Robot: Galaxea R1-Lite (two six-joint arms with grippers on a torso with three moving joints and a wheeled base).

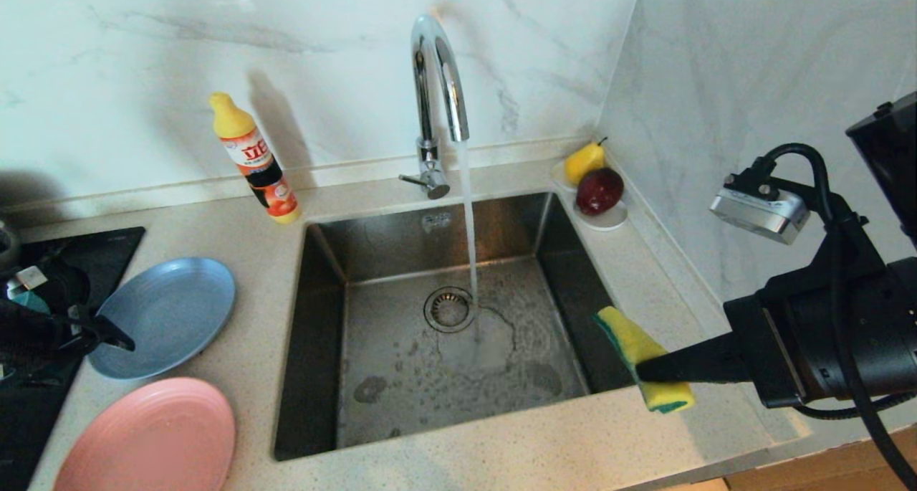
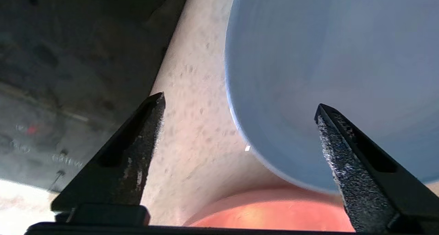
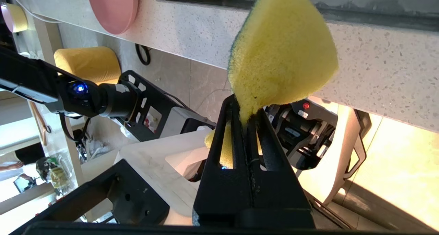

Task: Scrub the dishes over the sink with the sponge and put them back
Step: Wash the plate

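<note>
You had the sink (image 1: 401, 376) at the centre of the head view, its drain (image 1: 449, 309) in the middle and water running from the faucet (image 1: 437, 82) at twelve o'clock onto the basin floor just beside the drain. At nine o'clock from the sink, on the counter (image 1: 501, 455), lay the grey-blue plate (image 1: 172, 312), and at about eight o'clock the pink plate (image 1: 154, 441), the two close together but whether they touched could not be told. Your left gripper (image 2: 240, 104) stood at the grey-blue plate's outer edge with its jaws spread wide and nothing between them but counter and plate rim; it held nothing. Your right gripper (image 1: 645, 368) sat at four o'clock from the drain, over the sink's right rim, jaws pinched tight on the sponge (image 1: 640, 355), which bulged out yellow beyond the tips with its green layer facing the basin. A detergent bottle (image 1: 254, 158) leaned at eleven o'clock, and a saucer (image 1: 609, 218) with a pear (image 1: 584, 161) and an apple (image 1: 599, 190) sat at one o'clock.
</note>
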